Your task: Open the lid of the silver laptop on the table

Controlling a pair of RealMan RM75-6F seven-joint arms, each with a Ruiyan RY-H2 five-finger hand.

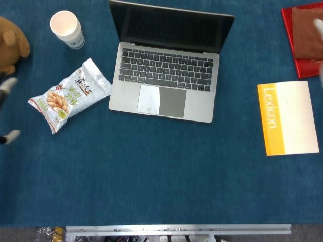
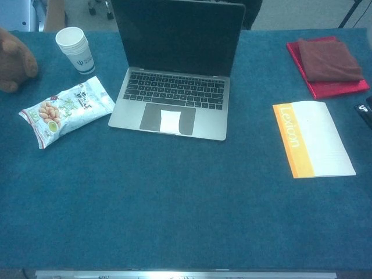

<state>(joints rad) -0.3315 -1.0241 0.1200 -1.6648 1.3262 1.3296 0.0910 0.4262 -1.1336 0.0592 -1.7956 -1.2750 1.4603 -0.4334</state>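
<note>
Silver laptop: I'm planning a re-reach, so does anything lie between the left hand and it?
Yes: the crinkly printed snack bag lies between the blurred left hand at the head view's edge and the silver laptop, whose lid stands open.

Left hand (image 1: 6, 111) only blurred fingertips at the head view's left edge, right hand blurred sliver (image 1: 319, 35) at right edge
</note>
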